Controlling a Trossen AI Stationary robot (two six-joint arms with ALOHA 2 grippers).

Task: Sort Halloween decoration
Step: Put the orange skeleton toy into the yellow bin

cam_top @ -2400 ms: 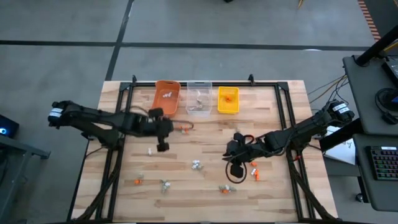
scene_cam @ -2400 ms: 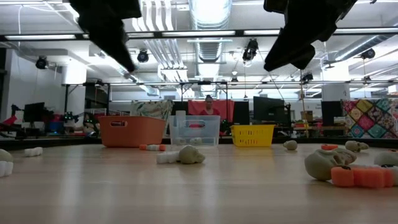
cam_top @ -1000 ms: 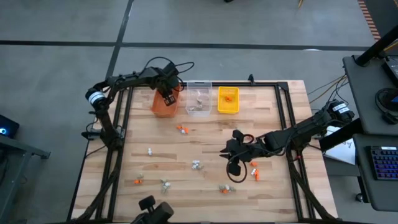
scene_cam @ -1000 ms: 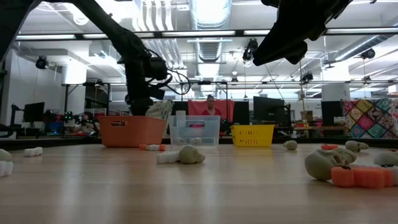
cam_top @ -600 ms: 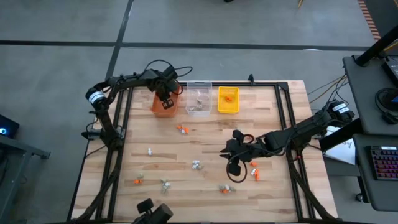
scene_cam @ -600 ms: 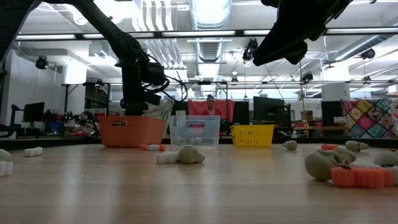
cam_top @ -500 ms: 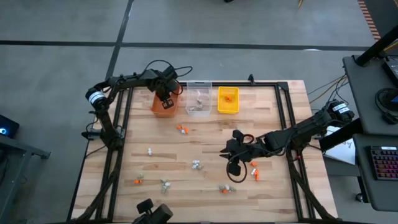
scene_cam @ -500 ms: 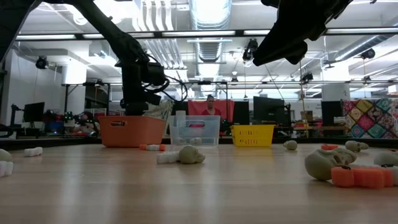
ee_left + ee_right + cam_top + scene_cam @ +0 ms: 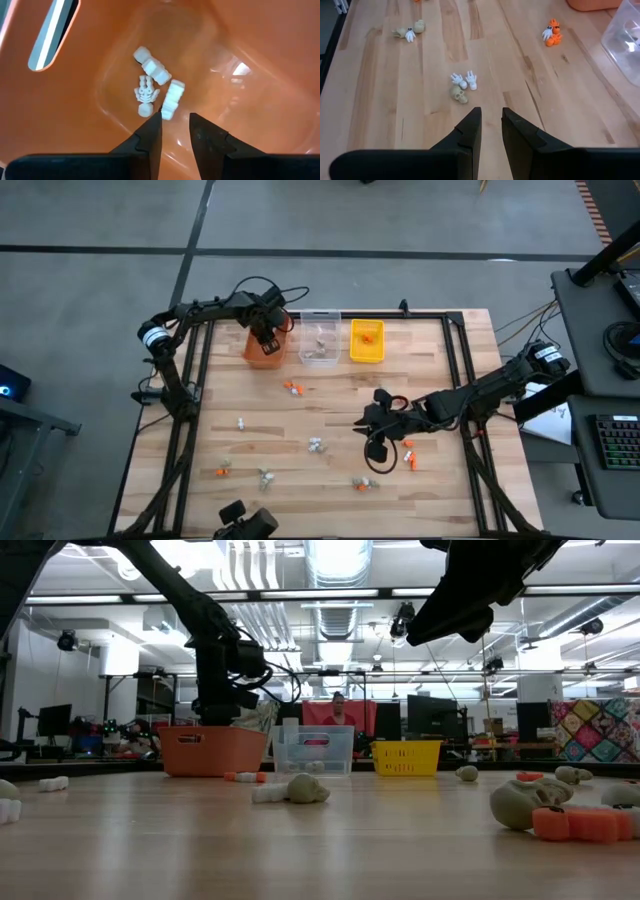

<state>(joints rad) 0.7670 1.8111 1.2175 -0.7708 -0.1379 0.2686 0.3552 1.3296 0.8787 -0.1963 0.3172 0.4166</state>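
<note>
The left end effector [image 9: 175, 125] is hanging over the orange rectangular plastic bin [image 9: 264, 340], fingers slightly parted and empty, apparently releasing white trinkets [image 9: 155, 90] there; the right end effector [image 9: 491, 125], narrowly parted, is hovering empty nearer the tabletop's [image 9: 330, 415] front than that bin.

Premises: a large open-plan robotics lab or workshop. Exposed ceiling ducting [image 9: 335, 600] and strip lights overhead, grey concrete floor [image 9: 350, 220], monitors [image 9: 430, 715] on benches behind, a person [image 9: 336, 710] seated at the rear, a wooden-slat table [image 9: 330, 405] on a black frame, a keyboard [image 9: 615, 445] on the adjacent desk
</note>
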